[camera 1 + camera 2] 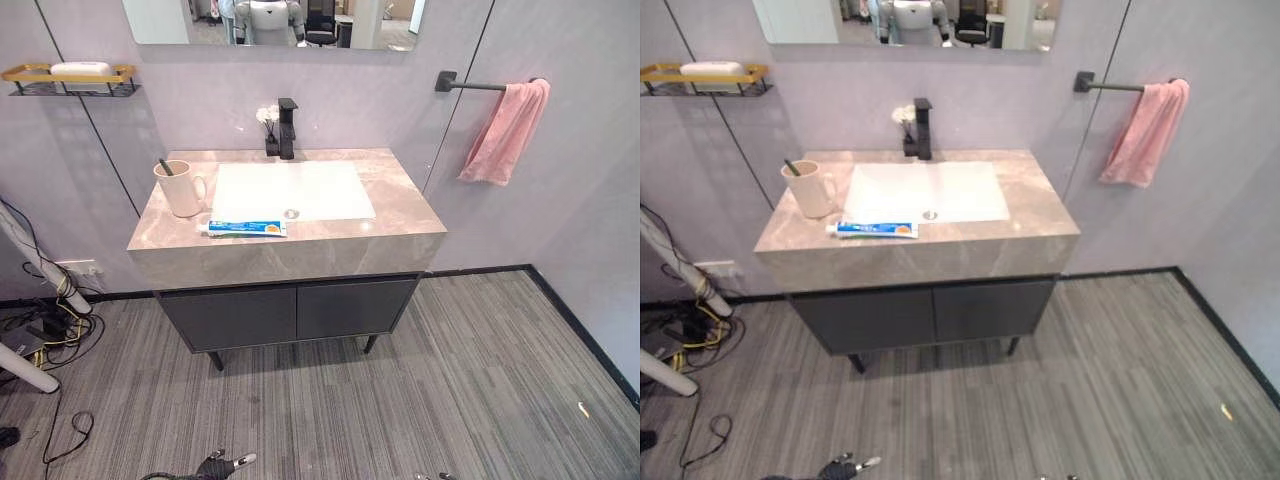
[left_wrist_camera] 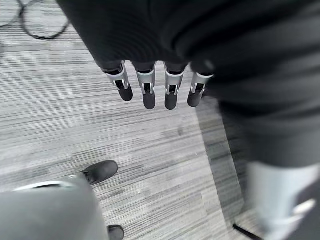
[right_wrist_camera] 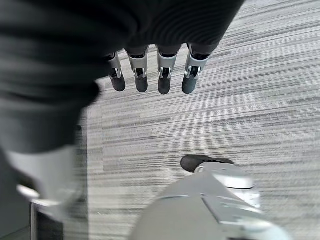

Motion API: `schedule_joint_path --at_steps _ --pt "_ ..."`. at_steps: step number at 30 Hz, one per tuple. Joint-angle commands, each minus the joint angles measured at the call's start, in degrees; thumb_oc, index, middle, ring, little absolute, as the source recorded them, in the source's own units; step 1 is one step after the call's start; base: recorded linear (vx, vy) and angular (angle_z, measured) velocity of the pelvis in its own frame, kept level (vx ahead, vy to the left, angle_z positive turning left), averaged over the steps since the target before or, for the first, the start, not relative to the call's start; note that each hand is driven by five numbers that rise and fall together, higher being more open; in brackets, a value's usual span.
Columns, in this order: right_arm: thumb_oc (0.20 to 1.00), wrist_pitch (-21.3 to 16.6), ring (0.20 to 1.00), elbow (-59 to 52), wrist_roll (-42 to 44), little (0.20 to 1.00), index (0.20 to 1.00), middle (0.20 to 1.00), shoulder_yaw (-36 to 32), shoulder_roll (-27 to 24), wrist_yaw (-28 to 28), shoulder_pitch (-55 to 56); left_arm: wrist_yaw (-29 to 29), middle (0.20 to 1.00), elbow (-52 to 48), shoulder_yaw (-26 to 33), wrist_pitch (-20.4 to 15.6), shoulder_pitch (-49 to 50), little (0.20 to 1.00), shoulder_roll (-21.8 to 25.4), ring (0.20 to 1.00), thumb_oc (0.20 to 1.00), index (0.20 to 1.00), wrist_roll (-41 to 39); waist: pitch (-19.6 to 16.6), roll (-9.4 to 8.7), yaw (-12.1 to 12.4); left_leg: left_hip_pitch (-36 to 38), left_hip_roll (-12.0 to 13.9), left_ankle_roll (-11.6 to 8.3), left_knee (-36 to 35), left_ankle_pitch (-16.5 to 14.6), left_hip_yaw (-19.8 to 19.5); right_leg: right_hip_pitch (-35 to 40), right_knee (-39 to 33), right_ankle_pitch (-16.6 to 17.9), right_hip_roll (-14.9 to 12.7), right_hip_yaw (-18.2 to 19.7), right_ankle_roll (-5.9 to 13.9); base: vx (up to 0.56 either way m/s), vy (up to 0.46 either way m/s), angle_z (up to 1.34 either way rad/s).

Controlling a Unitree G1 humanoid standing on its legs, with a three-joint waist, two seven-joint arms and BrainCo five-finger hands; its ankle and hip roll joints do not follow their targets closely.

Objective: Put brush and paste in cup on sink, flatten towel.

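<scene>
Standing well ahead of both hands, the grey stone vanity [image 1: 400,215] carries a white basin [image 1: 290,188] with a black tap [image 1: 288,128] behind it, and a pink towel [image 1: 505,132] hangs bunched on a wall rail [image 1: 470,85] far off to the right. A white cup [image 1: 182,188] on the counter's left side has the brush [image 1: 166,167] standing in it, and the paste [image 1: 246,228] lies flat along the front edge just beside the cup. Down low over the striped floor [image 1: 480,380], the left hand [image 2: 150,85] and the right hand [image 3: 152,72] each hang with fingers straight and slightly spread, holding nothing, nowhere near the sink things.
</scene>
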Motion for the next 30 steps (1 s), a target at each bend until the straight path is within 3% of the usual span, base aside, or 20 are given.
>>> schedule_joint_path --at_steps 1,30 --pt "1.000 -1.84 1.000 3.02 4.67 1.000 1.000 1.000 -0.54 -1.07 0.91 -3.73 0.62 1.000 1.79 -0.35 -1.57 -2.79 1.000 0.26 1.000 1.000 1.000 1.41 2.04 0.85 -0.46 3.88 3.07 -4.30 -1.73 -0.94 -0.40 1.29 -3.95 6.16 -4.36 0.95 6.39 0.00 0.000 0.00" --pt "1.000 -1.75 1.000 3.23 2.93 1.000 1.000 1.000 1.47 0.37 -1.04 -5.36 1.65 1.000 3.23 -1.72 -1.14 -2.21 1.000 -0.43 1.000 1.000 1.000 3.51 1.42 1.61 0.01 5.00 3.86 -4.69 -1.73 -1.03 -0.40 2.17 -2.57 4.52 -3.86 0.88 5.78 0.00 0.000 0.00"
